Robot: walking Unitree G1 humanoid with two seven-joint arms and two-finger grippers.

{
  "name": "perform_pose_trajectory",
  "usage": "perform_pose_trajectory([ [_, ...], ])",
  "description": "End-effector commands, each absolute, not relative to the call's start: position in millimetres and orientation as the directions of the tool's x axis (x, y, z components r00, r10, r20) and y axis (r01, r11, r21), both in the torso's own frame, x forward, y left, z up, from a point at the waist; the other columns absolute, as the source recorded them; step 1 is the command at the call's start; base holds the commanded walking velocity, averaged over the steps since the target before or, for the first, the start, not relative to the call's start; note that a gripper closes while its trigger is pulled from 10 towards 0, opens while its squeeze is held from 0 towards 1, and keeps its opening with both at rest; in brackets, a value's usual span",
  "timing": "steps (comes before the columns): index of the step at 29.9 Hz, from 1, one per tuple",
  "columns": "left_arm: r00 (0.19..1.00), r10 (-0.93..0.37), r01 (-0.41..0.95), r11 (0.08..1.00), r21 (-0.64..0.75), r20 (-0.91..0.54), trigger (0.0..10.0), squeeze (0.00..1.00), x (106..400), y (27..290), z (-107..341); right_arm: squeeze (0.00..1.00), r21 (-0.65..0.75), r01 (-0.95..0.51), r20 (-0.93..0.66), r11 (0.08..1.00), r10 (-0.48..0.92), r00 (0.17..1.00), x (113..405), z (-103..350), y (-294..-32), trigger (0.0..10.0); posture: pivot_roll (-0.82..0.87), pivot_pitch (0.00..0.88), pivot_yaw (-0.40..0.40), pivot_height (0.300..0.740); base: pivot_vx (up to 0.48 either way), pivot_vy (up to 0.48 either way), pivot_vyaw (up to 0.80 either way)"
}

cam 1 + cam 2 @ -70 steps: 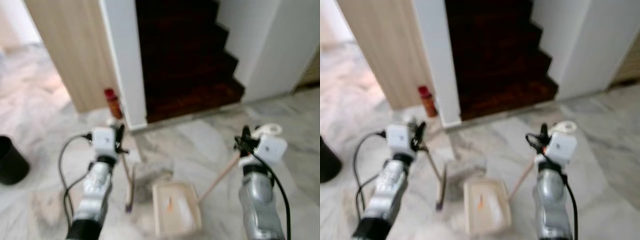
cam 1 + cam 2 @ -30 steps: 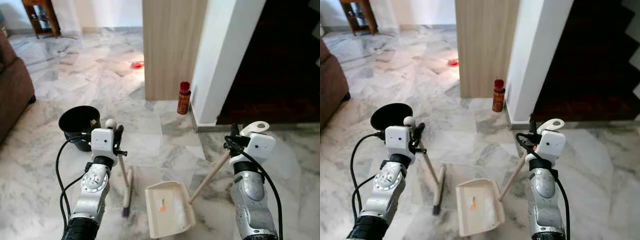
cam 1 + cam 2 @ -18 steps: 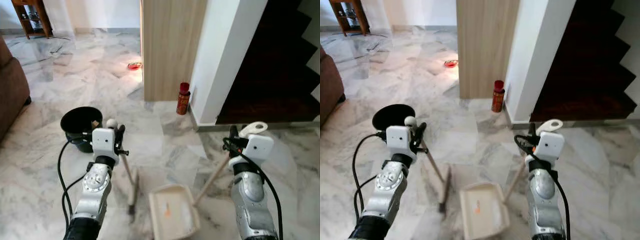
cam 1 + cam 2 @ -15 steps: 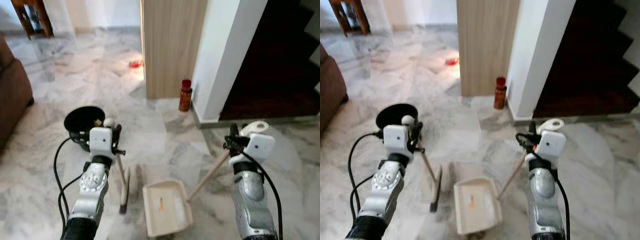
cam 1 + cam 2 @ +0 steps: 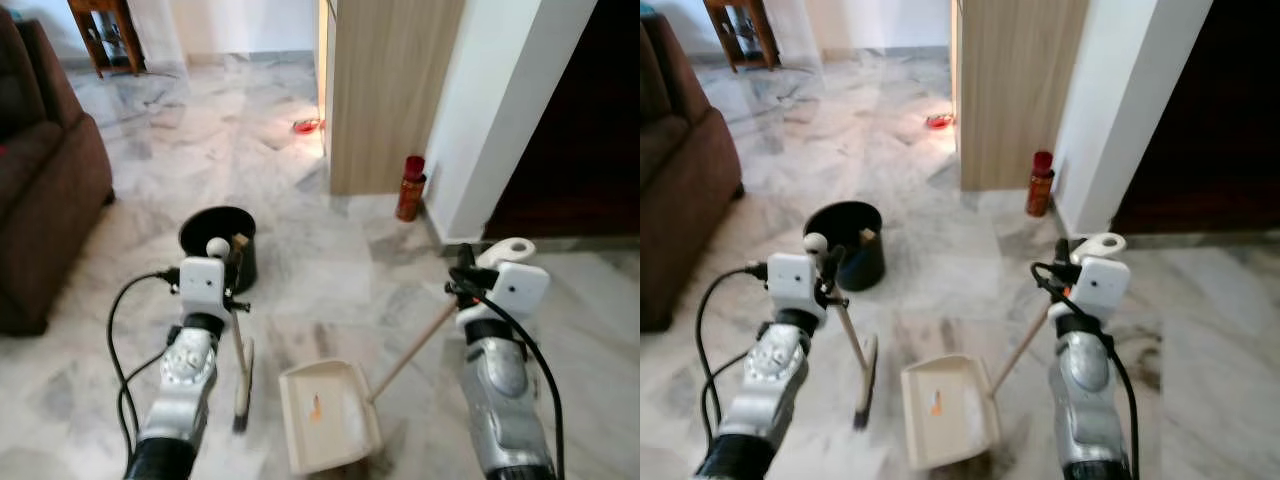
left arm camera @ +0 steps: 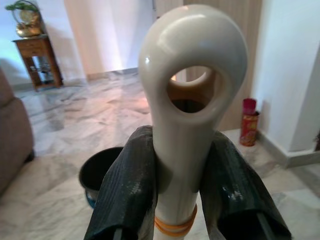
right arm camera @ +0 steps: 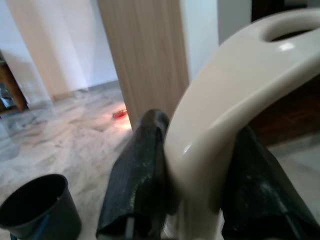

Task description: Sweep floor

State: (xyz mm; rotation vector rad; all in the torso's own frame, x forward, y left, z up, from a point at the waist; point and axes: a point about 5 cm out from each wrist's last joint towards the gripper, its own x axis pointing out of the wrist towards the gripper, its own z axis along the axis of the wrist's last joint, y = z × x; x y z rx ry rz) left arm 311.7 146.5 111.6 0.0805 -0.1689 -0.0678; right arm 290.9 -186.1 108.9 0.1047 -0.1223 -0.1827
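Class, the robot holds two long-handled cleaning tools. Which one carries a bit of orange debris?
The cream dustpan, held by the right pincer, has an orange scrap in its tray. The broom in the left pincer has none.

Camera swings left since the earliest shots: the stairs mostly slide out of frame on the right, and a brown sofa [image 5: 45, 170] now fills the left edge. The black bin [image 5: 220, 245], off at the far left edge before, now sits straight ahead just past the left gripper [image 5: 232, 262]. Red bottle [image 5: 410, 188] by the wall shifts right too. Blur is gone. The broom [image 5: 240, 372] and dustpan [image 5: 328, 415] sit in about the same spot relative to the arms, just a bit of wobble.
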Motion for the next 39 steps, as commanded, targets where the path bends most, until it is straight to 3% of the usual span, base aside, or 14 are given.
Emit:
perform_pose_trajectory([
  [1, 0.971, -0.076, 0.059, 0.995, 0.082, 0.225, 10.0, 0.00, 314.4, 147.4, 125.7, 0.00, 0.105, 0.164, 0.164, 0.981, -0.180, 0.970, 294.8, 121.4, -184.8, 10.0, -0.01, 0.000, -0.012, 0.740, 0.000, 0.330, 0.00],
  [33, 0.971, -0.081, 0.062, 0.994, 0.092, 0.227, 10.0, 0.00, 313.6, 147.9, 126.7, 0.00, 0.122, 0.130, 0.165, 0.984, -0.149, 0.975, 296.2, 121.6, -176.1, 10.0, 0.00, 0.000, 0.000, 0.740, 0.000, 0.331, 0.00],
  [39, 0.974, -0.101, 0.081, 0.991, 0.104, 0.205, 10.0, 0.00, 314.6, 143.0, 123.8, 0.00, 0.128, 0.121, 0.173, 0.984, -0.143, 0.975, 298.6, 124.3, -174.7, 10.0, 0.01, 0.000, -0.005, 0.740, 0.000, 0.000, 0.00],
])
